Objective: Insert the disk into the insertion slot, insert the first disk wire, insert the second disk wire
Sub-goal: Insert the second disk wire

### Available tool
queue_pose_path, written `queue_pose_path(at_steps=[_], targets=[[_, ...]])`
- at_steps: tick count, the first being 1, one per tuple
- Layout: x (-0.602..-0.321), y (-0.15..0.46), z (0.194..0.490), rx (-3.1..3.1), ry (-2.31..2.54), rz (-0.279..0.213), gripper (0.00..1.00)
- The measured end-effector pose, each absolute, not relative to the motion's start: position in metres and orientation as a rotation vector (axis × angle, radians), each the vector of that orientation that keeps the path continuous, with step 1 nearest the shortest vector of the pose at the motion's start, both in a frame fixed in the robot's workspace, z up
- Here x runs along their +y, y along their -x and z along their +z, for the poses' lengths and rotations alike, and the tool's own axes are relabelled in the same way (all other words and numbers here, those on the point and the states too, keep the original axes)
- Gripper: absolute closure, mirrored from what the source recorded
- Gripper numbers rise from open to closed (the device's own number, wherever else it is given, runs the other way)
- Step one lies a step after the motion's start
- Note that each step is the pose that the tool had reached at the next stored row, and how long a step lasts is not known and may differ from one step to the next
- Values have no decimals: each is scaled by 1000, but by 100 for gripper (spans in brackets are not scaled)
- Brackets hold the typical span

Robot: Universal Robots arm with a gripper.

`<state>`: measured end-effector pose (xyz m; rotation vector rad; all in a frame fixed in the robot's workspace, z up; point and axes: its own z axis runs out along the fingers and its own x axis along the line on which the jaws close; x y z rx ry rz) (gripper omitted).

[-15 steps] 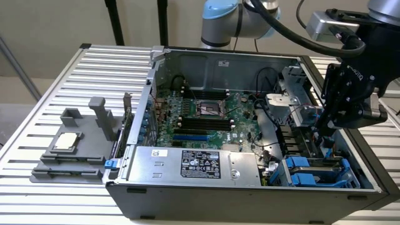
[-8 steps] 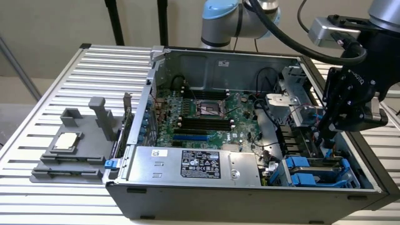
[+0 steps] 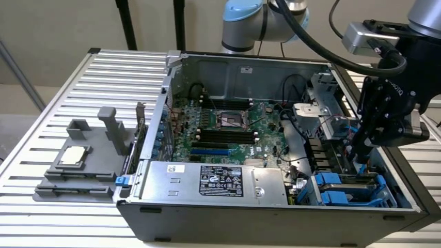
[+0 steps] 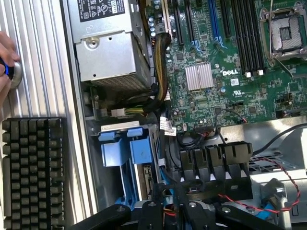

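Observation:
The insertion slot (image 3: 377, 181) is the grey drive cage in the case corner nearest the exterior view's right. The disk sits inside it, showing mostly its bright blue carrier (image 3: 339, 190) (image 4: 127, 149), with a narrow grey end of the drive (image 4: 144, 179) under the blue tabs. My black gripper (image 3: 357, 155) (image 4: 168, 205) reaches down into the case just behind the cage. Its fingers stand close together, part open around a disk wire (image 4: 168, 212) with red and yellow strands at the disk's rear end. A blue cable (image 4: 162, 178) runs beside the fingers.
The open computer case lies on a slatted metal table (image 3: 103, 88). A silver power-supply box (image 3: 214, 181) fills the front, and the motherboard (image 3: 227, 129) lies behind it. A grey holder block with a chip (image 3: 76, 163) stands outside. A keyboard (image 4: 33, 172) and a person's hand (image 4: 5, 52) lie beyond the case wall.

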<state>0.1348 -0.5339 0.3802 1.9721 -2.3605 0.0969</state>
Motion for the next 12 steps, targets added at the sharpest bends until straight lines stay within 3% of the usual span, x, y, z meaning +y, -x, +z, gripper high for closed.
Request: queue_pose_path(at_steps=[12], targets=[[-543, -135, 378, -2360, -1972, 97, 68]])
